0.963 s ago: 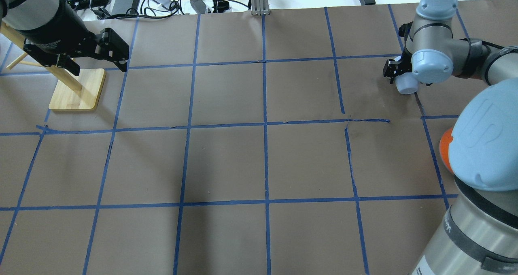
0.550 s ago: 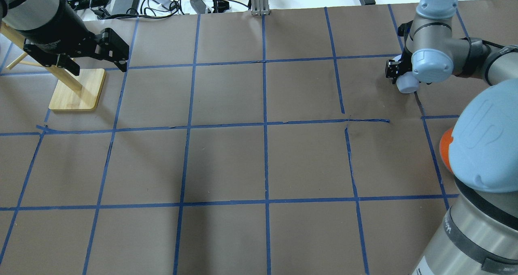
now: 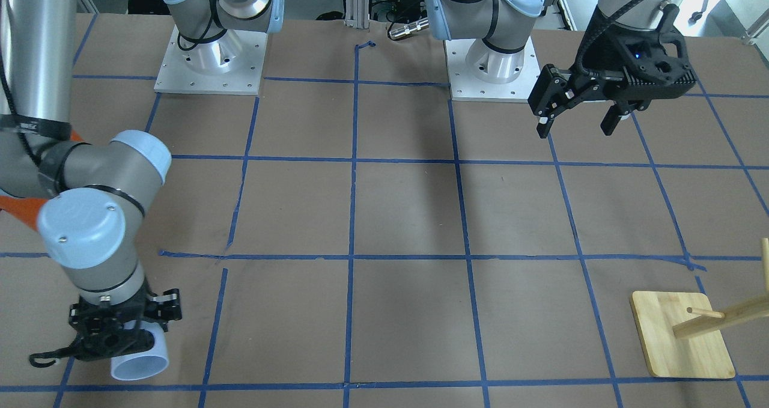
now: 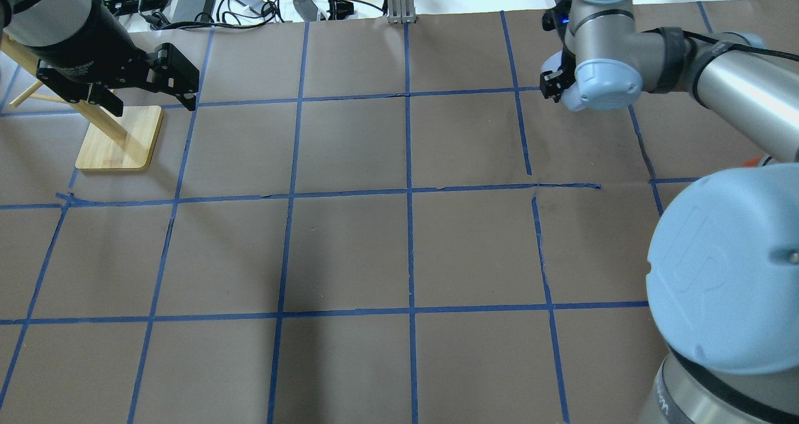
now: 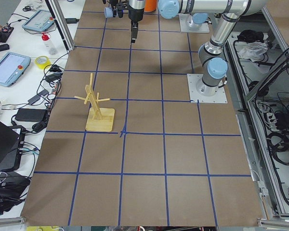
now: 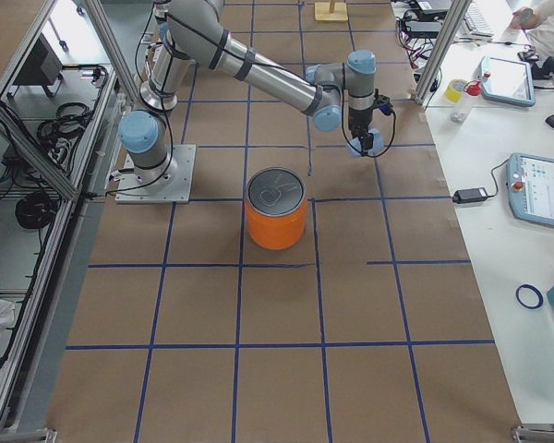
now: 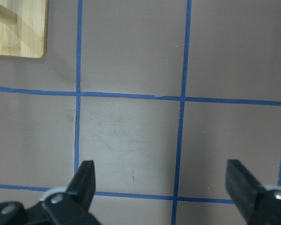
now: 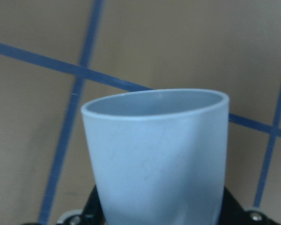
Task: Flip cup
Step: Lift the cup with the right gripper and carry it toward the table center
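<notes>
The pale blue cup [image 8: 154, 159] fills the right wrist view, its open mouth pointing away from the wrist. My right gripper [image 3: 123, 336] is shut on the cup [image 3: 139, 365] and holds it tilted on its side near the table's far right side. In the overhead view only a pale sliver of the cup [image 4: 567, 101] shows under the right wrist, beside the right gripper [image 4: 552, 88]. The cup also shows in the exterior right view [image 6: 370, 143]. My left gripper [image 3: 577, 119] is open and empty above the table, its fingers [image 7: 84, 180] wide apart.
A big orange can with a silver top [image 6: 276, 209] stands near the right arm's base. A wooden peg stand [image 4: 118, 140] sits at the far left, under the left arm. Cables and power bricks [image 4: 249, 2] lie beyond the far table edge.
My right arm has carried the cup leftward and farther from the robot, with the wrist turned. The left arm has not moved.
</notes>
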Available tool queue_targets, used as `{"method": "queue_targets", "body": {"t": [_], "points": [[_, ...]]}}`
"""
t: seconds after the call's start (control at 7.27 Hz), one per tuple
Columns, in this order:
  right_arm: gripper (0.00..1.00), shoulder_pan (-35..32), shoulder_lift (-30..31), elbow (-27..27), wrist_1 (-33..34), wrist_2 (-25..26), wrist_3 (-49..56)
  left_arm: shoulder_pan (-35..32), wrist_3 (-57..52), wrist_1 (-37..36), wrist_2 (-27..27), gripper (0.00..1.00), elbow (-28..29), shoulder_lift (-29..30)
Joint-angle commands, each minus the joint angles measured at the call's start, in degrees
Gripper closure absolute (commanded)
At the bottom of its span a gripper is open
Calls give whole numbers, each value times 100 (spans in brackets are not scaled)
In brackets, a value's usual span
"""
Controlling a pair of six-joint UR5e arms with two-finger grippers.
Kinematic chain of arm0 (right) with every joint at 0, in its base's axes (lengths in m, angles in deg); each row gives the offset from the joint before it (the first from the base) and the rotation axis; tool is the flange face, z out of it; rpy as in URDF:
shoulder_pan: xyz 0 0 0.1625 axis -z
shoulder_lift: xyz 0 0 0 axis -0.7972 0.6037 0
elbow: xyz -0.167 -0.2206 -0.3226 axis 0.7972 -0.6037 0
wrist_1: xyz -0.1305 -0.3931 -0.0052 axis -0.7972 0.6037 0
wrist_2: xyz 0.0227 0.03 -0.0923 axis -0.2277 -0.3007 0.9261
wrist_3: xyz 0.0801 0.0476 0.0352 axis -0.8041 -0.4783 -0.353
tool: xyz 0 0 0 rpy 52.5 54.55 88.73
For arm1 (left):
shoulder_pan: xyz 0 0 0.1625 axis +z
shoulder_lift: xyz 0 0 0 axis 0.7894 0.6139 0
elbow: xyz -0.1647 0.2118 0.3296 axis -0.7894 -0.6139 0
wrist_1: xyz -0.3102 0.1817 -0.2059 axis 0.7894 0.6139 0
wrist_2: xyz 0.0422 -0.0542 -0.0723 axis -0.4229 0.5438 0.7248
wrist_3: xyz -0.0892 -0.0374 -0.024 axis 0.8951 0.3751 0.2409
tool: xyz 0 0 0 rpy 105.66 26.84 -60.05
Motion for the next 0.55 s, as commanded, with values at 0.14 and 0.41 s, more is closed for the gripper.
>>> {"method": "queue_targets", "body": {"t": [0.14,0.41], "points": [[78,-1326,-146,1,943,-22,2034,9,8,-9,2,0,-9,0],[79,-1863,-215,1,962,-406,3539,9,8,-70,2,0,-18,26]]}}
